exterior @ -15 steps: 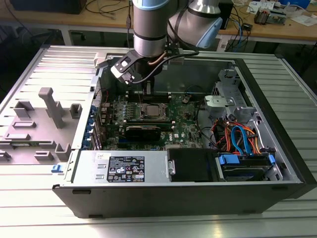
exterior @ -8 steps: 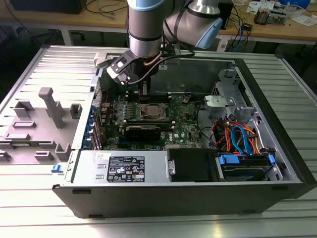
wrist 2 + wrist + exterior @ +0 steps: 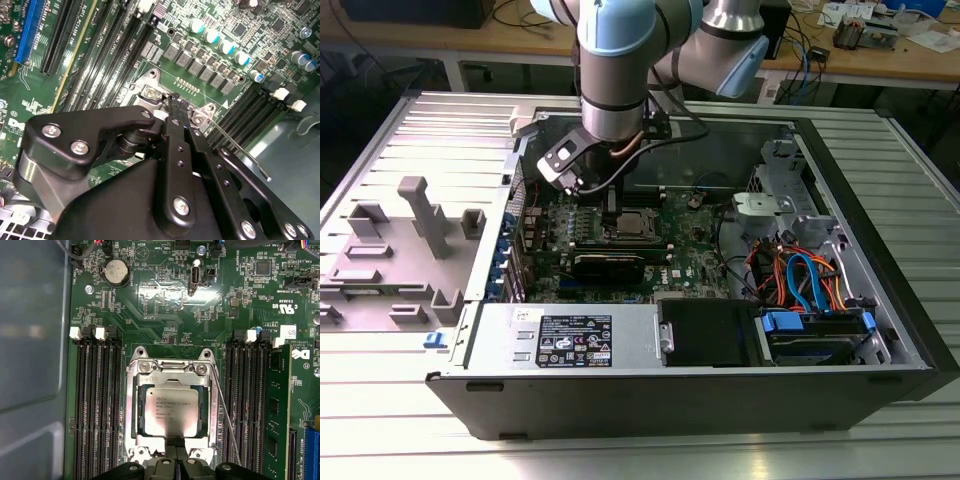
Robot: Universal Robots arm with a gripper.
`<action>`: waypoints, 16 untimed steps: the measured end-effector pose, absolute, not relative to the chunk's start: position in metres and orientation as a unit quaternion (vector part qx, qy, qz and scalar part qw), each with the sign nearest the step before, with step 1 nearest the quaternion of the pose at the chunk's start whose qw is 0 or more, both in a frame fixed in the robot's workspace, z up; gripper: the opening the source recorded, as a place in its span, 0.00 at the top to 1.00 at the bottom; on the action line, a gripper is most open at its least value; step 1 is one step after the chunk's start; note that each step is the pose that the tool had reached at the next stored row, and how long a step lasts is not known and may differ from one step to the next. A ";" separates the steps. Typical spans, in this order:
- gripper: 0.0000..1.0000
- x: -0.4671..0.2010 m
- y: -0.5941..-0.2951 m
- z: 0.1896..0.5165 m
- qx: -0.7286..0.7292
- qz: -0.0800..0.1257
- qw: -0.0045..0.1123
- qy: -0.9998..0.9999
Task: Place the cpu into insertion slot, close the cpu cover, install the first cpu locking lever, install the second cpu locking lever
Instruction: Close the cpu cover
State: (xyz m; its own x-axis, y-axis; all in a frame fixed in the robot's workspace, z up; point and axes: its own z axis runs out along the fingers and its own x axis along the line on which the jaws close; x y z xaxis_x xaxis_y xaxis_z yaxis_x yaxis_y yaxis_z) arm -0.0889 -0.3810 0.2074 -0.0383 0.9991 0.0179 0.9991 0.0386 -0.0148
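Observation:
The cpu (image 3: 170, 411), a silver-grey square chip, lies flat in the insertion slot (image 3: 171, 366) on the green board. The cpu cover (image 3: 134, 410) is down, framing the chip. A thin wire locking lever (image 3: 226, 416) slants away from one side of the socket and is unlatched; it also appears in the second wrist view as the lever (image 3: 240, 150). My gripper (image 3: 176, 454) is shut, its black fingertips pressed together at the cover's edge. In the second wrist view the gripper (image 3: 175, 102) tip sits by the socket's screws. In the exterior view the gripper (image 3: 610, 200) hovers just left of the cpu (image 3: 630, 226).
Long black memory slots (image 3: 97, 410) flank the socket, and a green memory stick (image 3: 278, 410) stands on one side. Capacitors (image 3: 220, 40) stand near the socket. The open computer case wall (image 3: 860, 230), drive cables (image 3: 805, 280) and a grey fixture (image 3: 420, 215) surround the board.

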 end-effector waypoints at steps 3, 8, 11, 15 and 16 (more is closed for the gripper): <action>0.89 -0.089 -0.382 0.206 -0.693 -0.001 0.012 -0.721; 0.89 -0.089 -0.382 0.211 -0.693 -0.001 0.011 -0.721; 0.89 -0.089 -0.382 0.212 -0.693 -0.001 0.011 -0.721; 0.89 -0.085 -0.382 0.212 -0.693 -0.001 0.011 -0.721; 0.89 -0.083 -0.382 0.212 -0.693 -0.001 0.011 -0.721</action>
State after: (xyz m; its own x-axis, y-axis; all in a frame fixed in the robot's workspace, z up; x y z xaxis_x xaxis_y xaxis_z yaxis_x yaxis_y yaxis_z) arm -0.0832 -0.3817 0.2118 -0.0385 0.9991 0.0178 0.9991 0.0387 -0.0144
